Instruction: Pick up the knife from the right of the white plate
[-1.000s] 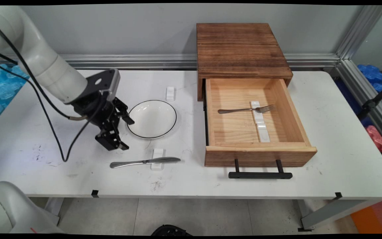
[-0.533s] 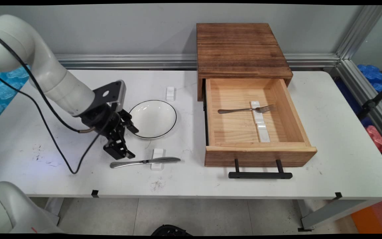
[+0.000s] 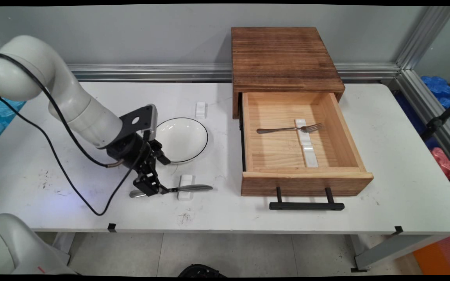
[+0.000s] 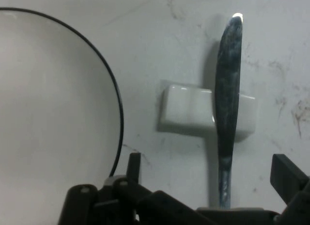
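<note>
Gripper (image 3: pixel 158 175) lower left of frame, fingers spread wide, holding nothing, straddling knife (image 3: pixel 189 189) handle. Knife bridges white rest (image 3: pixel 185 181), beside plate (image 3: pixel 186 137). Likely stiff, slick, thin metal; grip raised handle.

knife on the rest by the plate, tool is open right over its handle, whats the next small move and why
Probably lower a little and shut on the handle. The open tool straddles the knife, whose blade lies across the white rest beside the plate, and it doesn't seem to grip it yet.
</note>
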You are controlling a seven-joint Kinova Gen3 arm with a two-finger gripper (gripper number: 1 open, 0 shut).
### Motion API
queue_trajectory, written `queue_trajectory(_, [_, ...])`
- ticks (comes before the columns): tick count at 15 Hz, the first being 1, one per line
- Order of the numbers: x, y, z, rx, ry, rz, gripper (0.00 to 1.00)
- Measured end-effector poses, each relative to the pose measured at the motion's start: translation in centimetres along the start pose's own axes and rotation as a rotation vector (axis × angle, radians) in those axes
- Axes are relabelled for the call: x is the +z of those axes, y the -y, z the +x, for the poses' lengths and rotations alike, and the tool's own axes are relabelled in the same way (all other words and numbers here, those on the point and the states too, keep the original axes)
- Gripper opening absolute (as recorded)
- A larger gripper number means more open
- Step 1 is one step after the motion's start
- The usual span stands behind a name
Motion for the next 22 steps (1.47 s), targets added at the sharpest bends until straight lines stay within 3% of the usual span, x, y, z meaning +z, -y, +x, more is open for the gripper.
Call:
queue_trajectory(12, [2.0,-0.7,-0.3,-0.032,0.008,0.003,1.0])
queue_trajectory(22, [2.8,-0.9,-0.7,0.008,0.022,-0.004,1.0])
